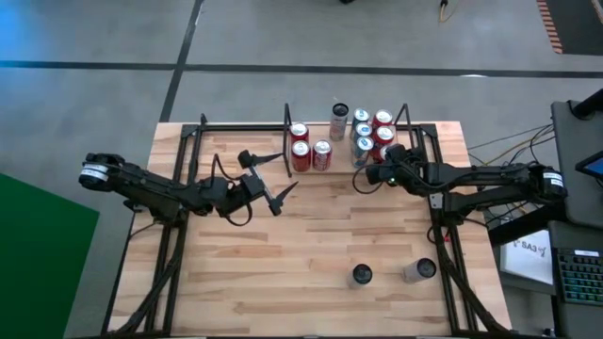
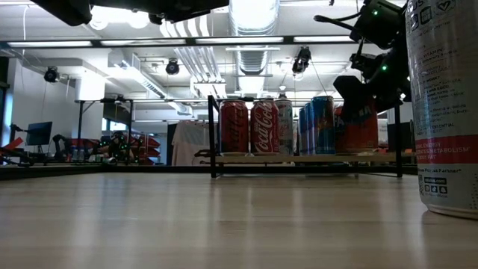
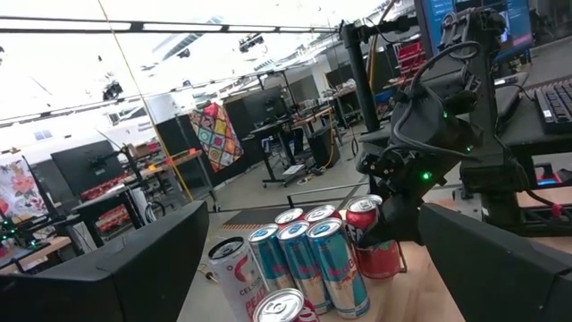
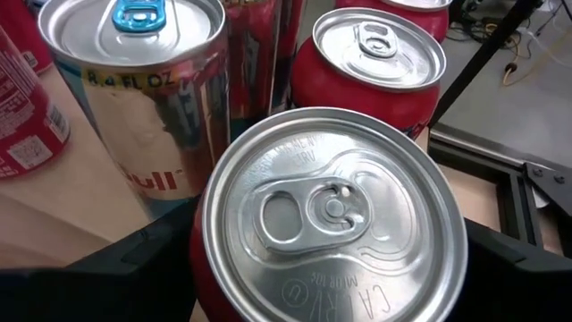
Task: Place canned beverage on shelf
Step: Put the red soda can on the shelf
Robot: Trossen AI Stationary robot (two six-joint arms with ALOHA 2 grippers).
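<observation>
On shelf (image 1: 325,175), right gripper (image 1: 384,155) straddles red can (image 4: 331,215); fingers spread.

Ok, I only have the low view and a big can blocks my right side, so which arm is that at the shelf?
Observer: That's the right gripper, at a red can near the right end of the shelf.
Operator: And the left one?
Observer: The left gripper is open and empty, over the table beside the shelf's left end.
Operator: Any cans still loose?
Observer: Two, a loose can and a second loose can beside it.
</observation>
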